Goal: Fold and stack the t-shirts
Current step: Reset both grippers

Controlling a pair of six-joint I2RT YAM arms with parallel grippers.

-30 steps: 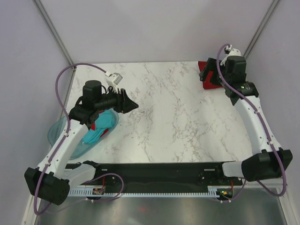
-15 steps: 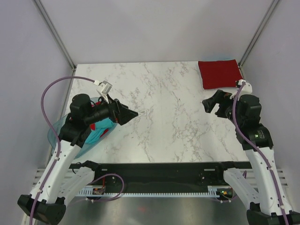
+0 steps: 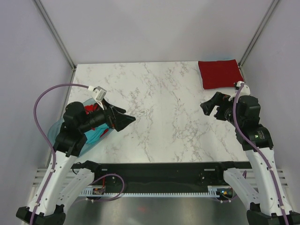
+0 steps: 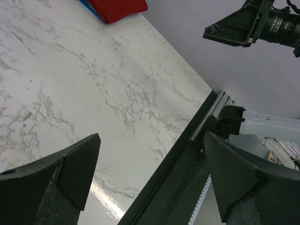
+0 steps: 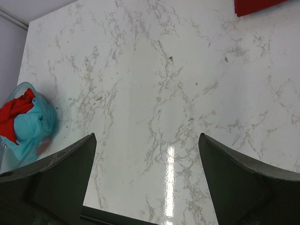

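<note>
A crumpled teal cotton t-shirt [image 5: 33,127] and a crumpled dark red cotton t-shirt [image 5: 14,112] sit in the translucent blue-green plastic basin [image 3: 52,133] at the left edge of the counter [image 3: 164,103]. The left tool [image 3: 125,118] hangs just beside it, pointing toward the middle, fingers spread with nothing between. The pile therefore lies behind and below it (a turn back seems needed). The left arm is plainly nearer. The right tool [image 3: 210,107], likewise spread and empty, is well apart from the basin, near the folded dark red t-shirt [image 3: 218,73] in the far right corner. The top view hides much of the basin under the left arm, while the right wrist view shows its contents.
</note>
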